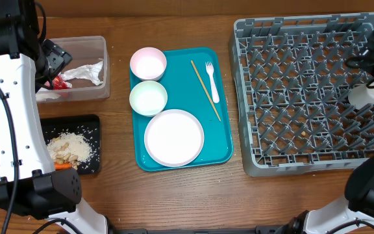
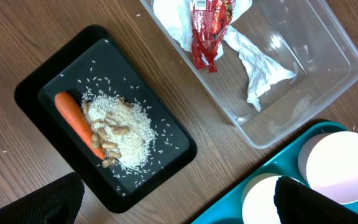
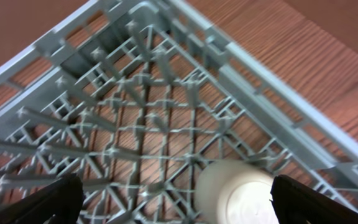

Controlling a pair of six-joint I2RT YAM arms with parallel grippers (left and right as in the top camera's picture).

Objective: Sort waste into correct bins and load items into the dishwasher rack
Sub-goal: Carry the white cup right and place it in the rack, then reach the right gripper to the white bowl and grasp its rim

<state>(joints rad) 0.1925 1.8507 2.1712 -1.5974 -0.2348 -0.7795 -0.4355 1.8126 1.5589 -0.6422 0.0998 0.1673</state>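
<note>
Right wrist: the right gripper [image 3: 176,194] is spread wide, the small white cup [image 3: 235,190] is set in the dishwasher rack [image 3: 135,93] between its fingers, and the left gripper [image 2: 178,186] is likewise spread wide.

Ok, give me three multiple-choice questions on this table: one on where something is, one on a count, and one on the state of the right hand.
1. Where is the white cup?
A) on the black tray
B) in the grey rack
C) in the clear tub

2. How many white bowls sit on the teal tray?
A) three
B) one
C) two

3. The right hand is:
A) open, over the cup
B) shut on a fork
C) shut on a carrot

Answers:
1 B: the cup sits among the rack's pegs.
2 C: two bowls lie beside the plate.
3 A: its fingers stand wide apart, with a gap to the left of the cup.
</note>
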